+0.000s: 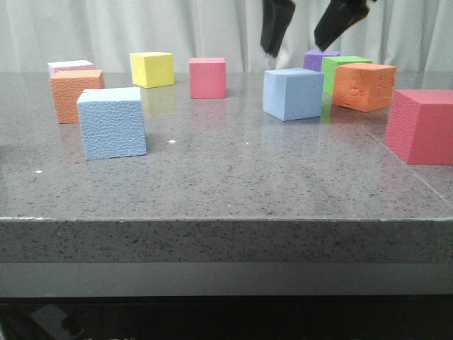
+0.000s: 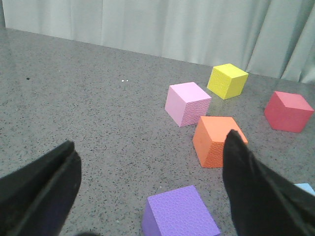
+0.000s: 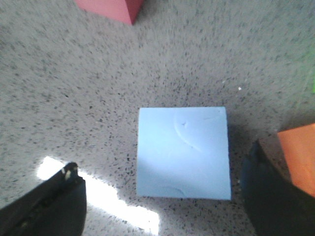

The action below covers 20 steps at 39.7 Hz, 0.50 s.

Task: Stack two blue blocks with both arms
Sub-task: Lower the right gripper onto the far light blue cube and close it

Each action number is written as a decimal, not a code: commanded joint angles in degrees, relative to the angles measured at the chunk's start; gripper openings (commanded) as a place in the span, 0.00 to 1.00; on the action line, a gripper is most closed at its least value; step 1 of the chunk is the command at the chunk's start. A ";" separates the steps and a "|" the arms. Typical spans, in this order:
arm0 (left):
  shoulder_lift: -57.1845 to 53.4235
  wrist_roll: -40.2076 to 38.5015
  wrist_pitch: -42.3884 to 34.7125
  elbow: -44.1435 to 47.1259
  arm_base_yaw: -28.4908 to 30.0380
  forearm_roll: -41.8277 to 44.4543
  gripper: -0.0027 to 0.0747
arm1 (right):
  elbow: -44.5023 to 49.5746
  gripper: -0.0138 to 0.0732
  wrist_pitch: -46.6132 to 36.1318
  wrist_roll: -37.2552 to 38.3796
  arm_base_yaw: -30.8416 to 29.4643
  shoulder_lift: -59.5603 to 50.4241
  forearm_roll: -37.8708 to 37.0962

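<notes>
Right gripper [image 3: 162,201] is spread wide, holding nothing, hanging straight above the smooth blue block [image 3: 183,151]; in the front view only two dark finger stubs [image 1: 276,28] show, cut off by the top edge, right above that block [image 1: 293,93]. Left gripper [image 2: 150,189] is also wide apart and empty; its fingertips frame a purple cube [image 2: 179,214], which is cropped at the frame edge. I can't pick out the left arm in the front view. Smooth blue block sits flat on the table [image 1: 226,177], no contact with either finger, with a curved crease and a small dent on its top face. The pebbled blue block [image 1: 112,122] stands well to the left of the smooth one and nearer the front edge, untouched. Blue count: two, a sliver of one just visible at the left wrist frame edge [image 2: 306,188]. Others relative to the smooth block: red cube [image 1: 207,77] behind-left, yellow cube [image 1: 152,69] further left, orange cube [image 1: 76,95] and pink cube [image 1: 70,66] far left; second orange cube [image 1: 364,86] just right, green cube [image 1: 338,65] mostly hidden behind it, large red cube [image 1: 422,126] far right, cropped. No readable writing or labels.
</notes>
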 commanded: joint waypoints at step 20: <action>-0.14 -0.22 -4.69 -2.12 0.13 -0.11 0.76 | -3.86 0.85 -0.23 -0.56 -0.01 1.08 0.17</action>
